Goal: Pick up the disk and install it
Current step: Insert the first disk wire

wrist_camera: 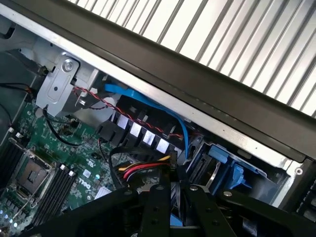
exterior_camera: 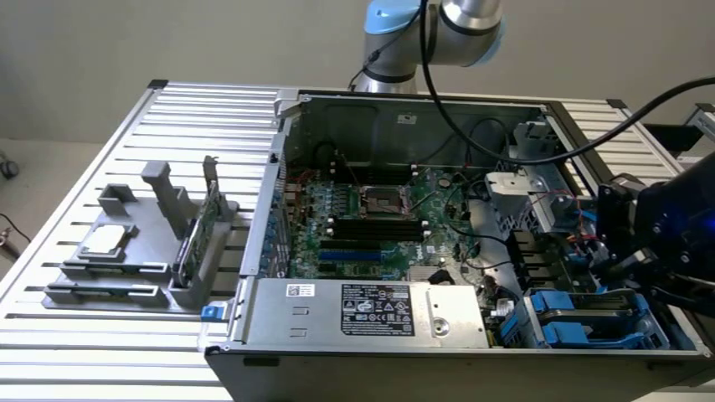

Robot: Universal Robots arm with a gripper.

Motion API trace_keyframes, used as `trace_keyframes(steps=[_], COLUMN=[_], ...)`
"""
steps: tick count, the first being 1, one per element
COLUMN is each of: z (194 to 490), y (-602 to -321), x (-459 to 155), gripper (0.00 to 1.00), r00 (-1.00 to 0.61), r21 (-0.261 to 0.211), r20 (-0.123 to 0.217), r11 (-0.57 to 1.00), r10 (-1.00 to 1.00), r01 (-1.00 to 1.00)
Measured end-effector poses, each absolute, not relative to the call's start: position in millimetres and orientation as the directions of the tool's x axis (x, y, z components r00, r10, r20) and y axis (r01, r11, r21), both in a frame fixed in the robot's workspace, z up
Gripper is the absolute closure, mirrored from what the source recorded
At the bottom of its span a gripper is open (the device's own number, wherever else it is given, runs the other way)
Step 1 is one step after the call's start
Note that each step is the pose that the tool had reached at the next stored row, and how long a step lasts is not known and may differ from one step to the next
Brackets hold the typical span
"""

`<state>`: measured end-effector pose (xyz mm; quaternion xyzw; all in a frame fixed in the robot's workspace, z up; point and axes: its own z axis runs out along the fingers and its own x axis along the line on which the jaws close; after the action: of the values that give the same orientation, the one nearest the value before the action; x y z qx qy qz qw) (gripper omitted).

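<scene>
1 gripper (wrist_camera: 177, 197) closed on 1 cable connector (wrist_camera: 176, 220); below, 1 open computer case (exterior_camera: 447, 373).

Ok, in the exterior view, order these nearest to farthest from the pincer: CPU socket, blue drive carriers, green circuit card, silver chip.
From the pincer:
1. blue drive carriers, just beside it, at the exterior view's right.
2. CPU socket, mid-motherboard.
3. green circuit card, upright, toward the exterior view's left.
4. silver chip, farthest toward that left.
</scene>
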<state>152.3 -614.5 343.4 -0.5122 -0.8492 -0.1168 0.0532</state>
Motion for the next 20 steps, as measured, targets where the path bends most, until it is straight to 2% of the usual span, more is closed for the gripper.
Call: trace_keyframes(steps=[20], z=[343.4], y=[-619.6], x=[152.0], gripper=[0.83], r00=[-0.357], r21=[0.13], r20=[0.216], r11=[0.336], r10=[0.909], r01=[0.933])
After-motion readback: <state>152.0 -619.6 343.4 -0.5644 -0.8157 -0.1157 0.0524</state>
